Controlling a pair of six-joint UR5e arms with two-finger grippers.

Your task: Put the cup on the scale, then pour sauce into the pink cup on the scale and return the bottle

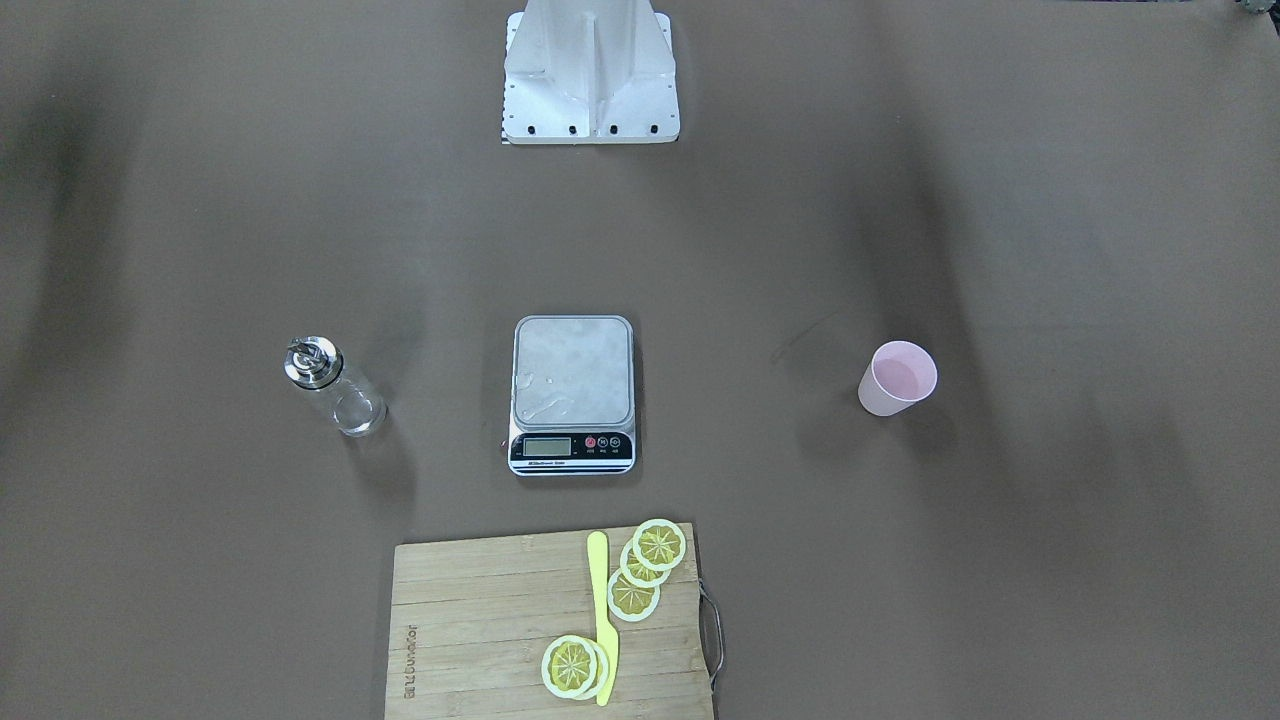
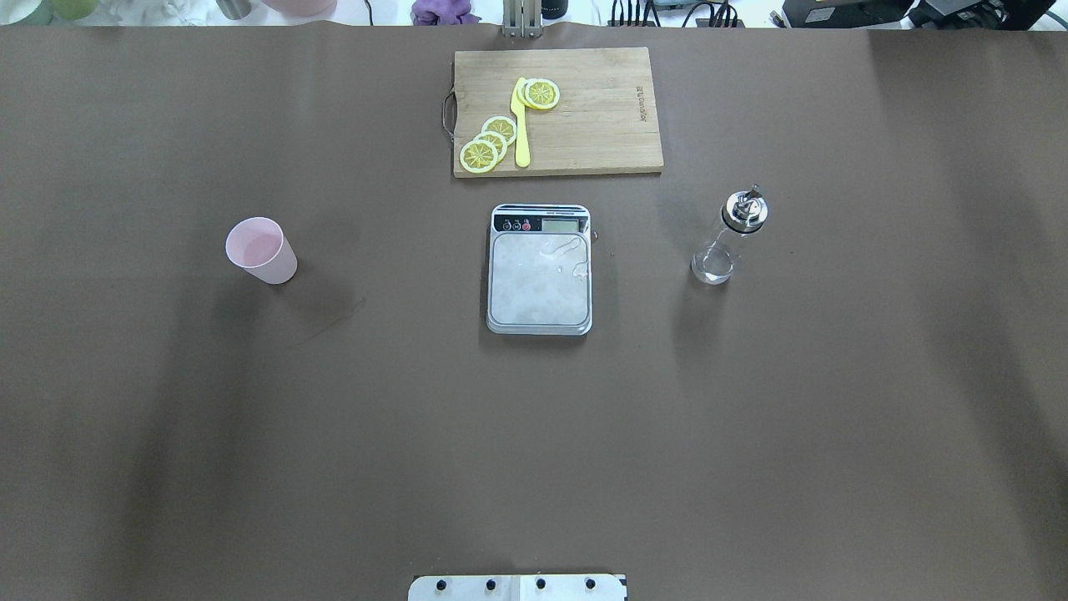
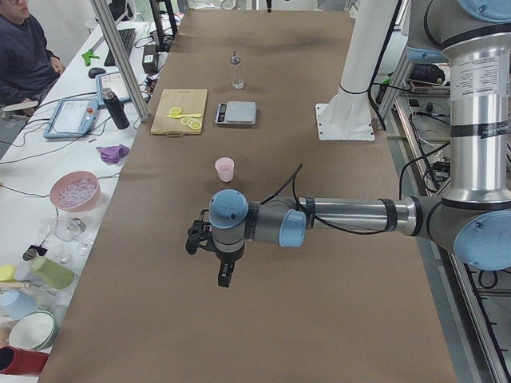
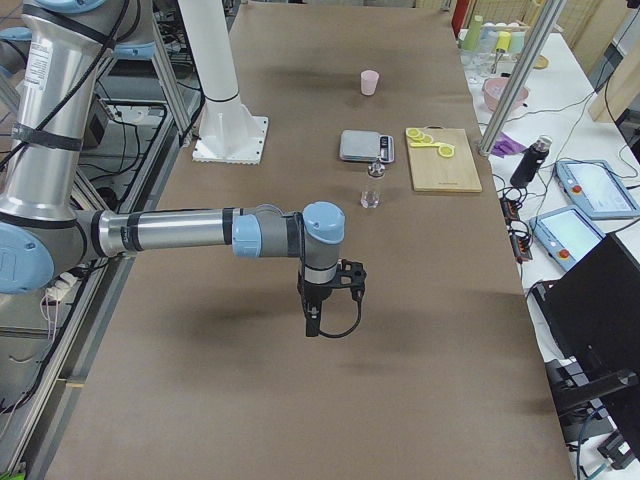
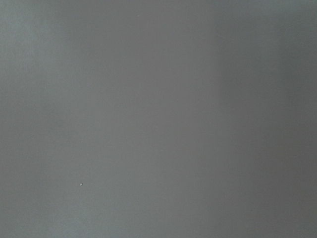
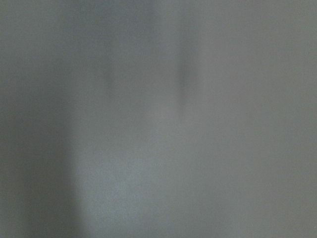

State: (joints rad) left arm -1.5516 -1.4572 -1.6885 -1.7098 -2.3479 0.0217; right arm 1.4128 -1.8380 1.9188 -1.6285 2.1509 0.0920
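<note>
The pale pink cup (image 2: 261,249) stands upright on the brown table at my left, but on the right in the front view (image 1: 897,377). The scale (image 2: 540,280) lies at the table's middle with nothing on its steel platform (image 1: 573,370). The clear glass bottle (image 2: 726,238) with a metal pourer cap stands upright at my right (image 1: 335,387). My left gripper (image 3: 223,275) shows only in the exterior left view, far short of the cup. My right gripper (image 4: 312,325) shows only in the exterior right view, short of the bottle (image 4: 373,185). I cannot tell whether either is open or shut.
A wooden cutting board (image 2: 601,117) with lemon slices (image 2: 488,143) and a yellow knife (image 2: 521,125) lies just beyond the scale. The robot's white base (image 1: 592,80) stands at the near edge. Both wrist views show only blurred table surface.
</note>
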